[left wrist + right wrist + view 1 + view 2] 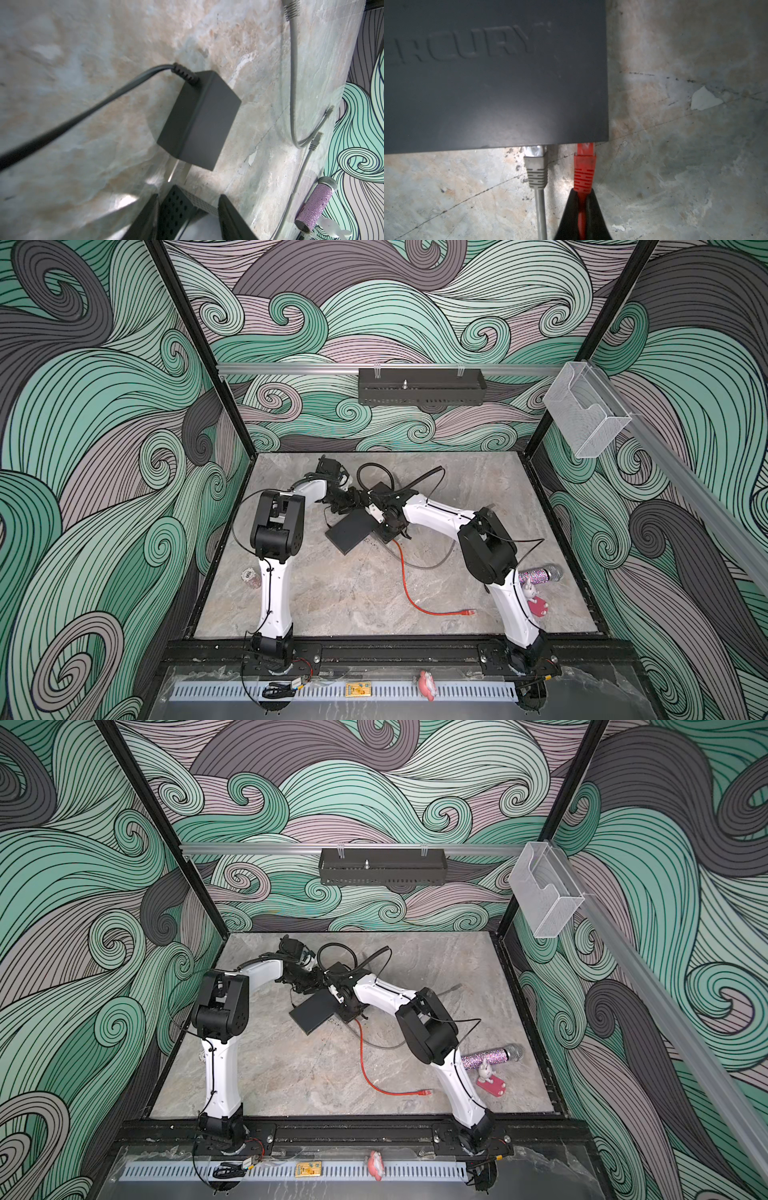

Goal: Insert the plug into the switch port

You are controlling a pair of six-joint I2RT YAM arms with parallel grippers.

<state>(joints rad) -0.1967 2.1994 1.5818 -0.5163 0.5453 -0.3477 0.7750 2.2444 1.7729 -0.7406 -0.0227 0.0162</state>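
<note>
While gripping the switch [488,83] with the left gripper [189,196], seating the plug [584,168] (pinching its red cable [581,218] tight in the right gripper [581,193]), probably needing a straight push.

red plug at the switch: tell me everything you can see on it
The red plug has a moulded, ribbed red plastic boot and a clearer red tip. It points straight into the edge of the switch, nearest the corner, tip just under the overhang; seating depth cannot be told. The right gripper is shut on its cable right behind the boot. A grey plug sits beside it, apart.
</note>
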